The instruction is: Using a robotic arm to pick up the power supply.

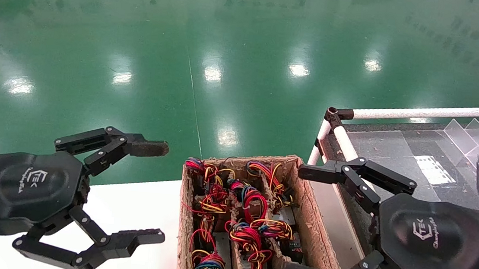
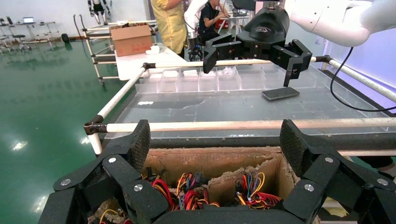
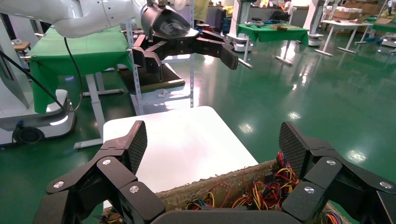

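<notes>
An open cardboard box [image 1: 309, 221] stands between my two grippers, with cardboard dividers inside. It holds several power supplies [image 1: 252, 237], mostly hidden under red, yellow, orange and black wire bundles, with bits of grey metal showing. My right gripper [image 1: 303, 222] hovers open at the box's right wall, nothing between its fingers. My left gripper [image 1: 154, 192], with a brownish worn fingertip pad [image 1: 149, 148], is open over the white table left of the box. The box wall [image 2: 210, 163] and wires [image 2: 254, 191] show in the left wrist view below that gripper [image 2: 215, 149]. The right wrist view shows wires [image 3: 275, 184] beneath its gripper [image 3: 214, 142].
The box sits on a white table [image 1: 129, 203]. To its right stands a rack of white tubes [image 1: 432, 111] over a dark tray with clear plastic dividers [image 1: 478, 133] and a flat dark slab [image 2: 280, 93]. Glossy green floor [image 1: 230, 42] lies beyond.
</notes>
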### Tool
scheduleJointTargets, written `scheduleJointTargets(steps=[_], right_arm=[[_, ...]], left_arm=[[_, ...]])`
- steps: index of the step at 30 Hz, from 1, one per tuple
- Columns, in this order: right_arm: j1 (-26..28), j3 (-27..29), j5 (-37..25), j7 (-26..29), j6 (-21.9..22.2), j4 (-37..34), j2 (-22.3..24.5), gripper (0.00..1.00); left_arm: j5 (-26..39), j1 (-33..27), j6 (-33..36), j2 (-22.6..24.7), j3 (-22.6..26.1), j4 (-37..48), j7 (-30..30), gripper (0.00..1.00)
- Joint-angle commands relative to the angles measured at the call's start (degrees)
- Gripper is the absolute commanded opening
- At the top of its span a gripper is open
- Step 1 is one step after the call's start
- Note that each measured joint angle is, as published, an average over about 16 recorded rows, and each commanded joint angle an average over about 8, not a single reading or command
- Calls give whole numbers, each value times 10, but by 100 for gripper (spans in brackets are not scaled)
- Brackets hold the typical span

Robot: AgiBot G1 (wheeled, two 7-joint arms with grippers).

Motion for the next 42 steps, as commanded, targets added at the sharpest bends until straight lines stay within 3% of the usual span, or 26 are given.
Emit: scheduleJointTargets(steps=[1,42], right_arm=[[0,0,0,0,0,0,0,100],[0,0,0,0,0,0,0,100]], left_arm=[[0,0,0,0,0,0,0,0],[0,0,0,0,0,0,0,0]])
